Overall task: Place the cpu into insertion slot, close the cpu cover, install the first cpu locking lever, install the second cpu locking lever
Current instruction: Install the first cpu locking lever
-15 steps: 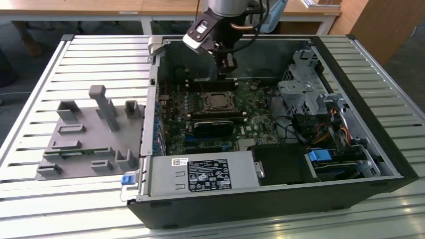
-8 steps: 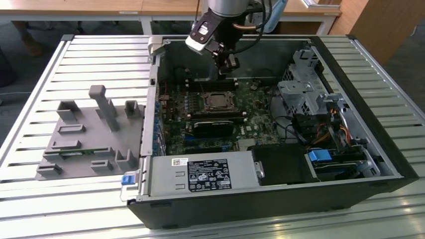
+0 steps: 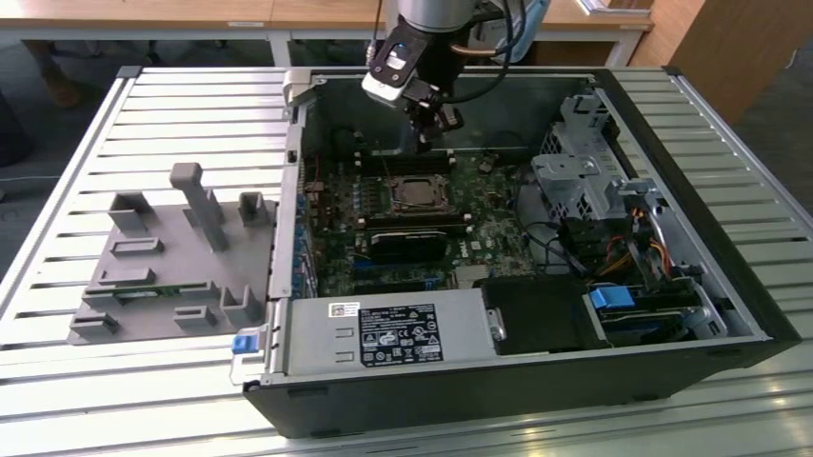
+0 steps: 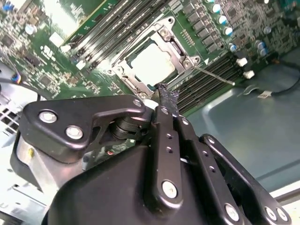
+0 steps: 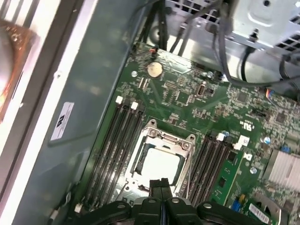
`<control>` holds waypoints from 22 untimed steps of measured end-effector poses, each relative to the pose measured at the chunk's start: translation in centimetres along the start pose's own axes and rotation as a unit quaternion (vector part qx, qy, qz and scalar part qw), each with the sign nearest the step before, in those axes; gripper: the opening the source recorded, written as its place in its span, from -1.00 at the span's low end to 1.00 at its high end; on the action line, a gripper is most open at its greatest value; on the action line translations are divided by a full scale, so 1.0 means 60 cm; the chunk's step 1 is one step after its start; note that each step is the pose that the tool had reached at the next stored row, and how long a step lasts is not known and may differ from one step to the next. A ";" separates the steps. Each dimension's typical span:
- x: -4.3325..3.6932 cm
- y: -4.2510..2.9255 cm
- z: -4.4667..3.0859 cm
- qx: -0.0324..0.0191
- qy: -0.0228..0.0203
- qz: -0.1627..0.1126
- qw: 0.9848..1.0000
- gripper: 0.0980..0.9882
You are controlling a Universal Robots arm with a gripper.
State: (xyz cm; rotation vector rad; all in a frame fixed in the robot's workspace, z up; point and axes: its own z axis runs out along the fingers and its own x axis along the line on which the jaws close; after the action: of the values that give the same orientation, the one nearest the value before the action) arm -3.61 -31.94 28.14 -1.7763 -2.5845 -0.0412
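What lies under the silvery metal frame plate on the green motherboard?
Under the thin silvery metal frame plate, the flat silvery-grey square chip shows through its window. Whatever is beneath the chip is covered.

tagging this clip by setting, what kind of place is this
Probably a robotics lab or test bench: an open PC case sits on a slatted metal table, a grey fixture beside it, desks behind.

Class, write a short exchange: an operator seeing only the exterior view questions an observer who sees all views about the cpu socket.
Operator: Is the cover shut?
Observer: Yes; in the first wrist view the thin silvery metal frame cover lies flat around the silvery-grey square cpu.
Operator: And the levers?
Observer: In the second wrist view, one thin metal lever rod sticks out from the cover's corner.
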 end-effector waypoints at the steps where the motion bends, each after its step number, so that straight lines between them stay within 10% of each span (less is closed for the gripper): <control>1: 0.000 0.000 0.000 0.000 0.000 -0.008 1.000 -0.98; 8: 0.000 0.000 0.000 0.001 0.001 -0.063 0.998 -0.98; 22: 0.000 0.000 0.000 0.003 0.003 -0.152 0.988 -0.98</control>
State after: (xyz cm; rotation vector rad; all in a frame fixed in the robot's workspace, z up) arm -3.61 -31.94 28.14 -1.3605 -2.8216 -0.0401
